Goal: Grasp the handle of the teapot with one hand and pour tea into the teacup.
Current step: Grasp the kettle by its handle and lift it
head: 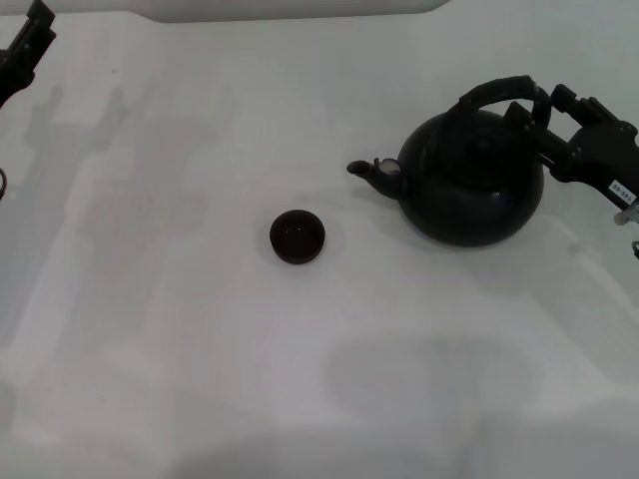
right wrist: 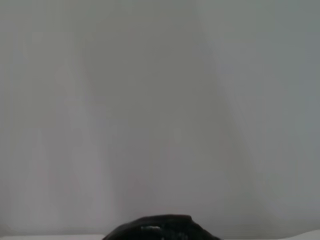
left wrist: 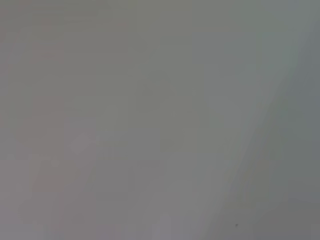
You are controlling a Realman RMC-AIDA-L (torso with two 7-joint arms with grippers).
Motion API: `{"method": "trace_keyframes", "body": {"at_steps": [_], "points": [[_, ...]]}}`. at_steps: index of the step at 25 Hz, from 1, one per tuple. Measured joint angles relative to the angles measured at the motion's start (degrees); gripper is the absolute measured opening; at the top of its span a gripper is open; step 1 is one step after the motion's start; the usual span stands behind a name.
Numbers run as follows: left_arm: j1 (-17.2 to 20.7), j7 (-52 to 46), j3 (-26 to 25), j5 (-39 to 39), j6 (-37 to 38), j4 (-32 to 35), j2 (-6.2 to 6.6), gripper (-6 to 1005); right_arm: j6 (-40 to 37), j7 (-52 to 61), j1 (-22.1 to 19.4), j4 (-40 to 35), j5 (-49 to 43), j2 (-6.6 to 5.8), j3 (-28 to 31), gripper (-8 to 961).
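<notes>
The matte-black teapot [head: 474, 185] stands upright on the white table [head: 200, 349] at the right, its short spout [head: 367, 172] pointing left toward the teacup. Its black arched handle [head: 494, 90] spans the top. My right gripper [head: 544, 112] is at the handle's right end, right against it. The small dark teacup [head: 297, 237] sits alone near the middle, well left of the spout. No stream of tea shows. The right wrist view shows only a dark rounded piece of the teapot [right wrist: 160, 229] at the picture's edge. My left gripper [head: 30, 45] is parked at the far left back.
The white table surface stretches around the cup and teapot on all sides. A pale raised edge [head: 290, 8] runs along the back. The left wrist view shows only blank grey surface.
</notes>
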Motion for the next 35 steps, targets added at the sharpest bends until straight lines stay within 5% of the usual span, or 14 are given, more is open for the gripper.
{"method": "trace_keyframes", "body": {"at_steps": [6, 9, 15, 24, 35], "points": [[-0.1, 0.0, 0.0, 0.0, 0.0, 0.0, 0.00, 890, -0.9, -1.2, 0.4, 0.0, -0.2, 0.05, -0.5, 798], [-0.1, 0.0, 0.0, 0.0, 0.0, 0.0, 0.00, 890, -1.0, -1.6, 0.3, 0.2, -0.2, 0.04, -0.5, 580], [-0.1, 0.0, 0.0, 0.0, 0.0, 0.0, 0.00, 890, -0.8, -2.3, 0.0, 0.4, -0.2, 0.15, -0.4, 366], [-0.5, 0.0, 0.0, 0.0, 0.0, -0.5, 0.00, 889, -0.3, -2.8, -0.1, 0.5, -0.2, 0.21, -0.5, 193], [-0.2, -0.3, 0.0, 0.0, 0.0, -0.7, 0.00, 889, 1.6, -7.0, 3.8, 1.3, -0.8, 0.08, -0.6, 188]]}}
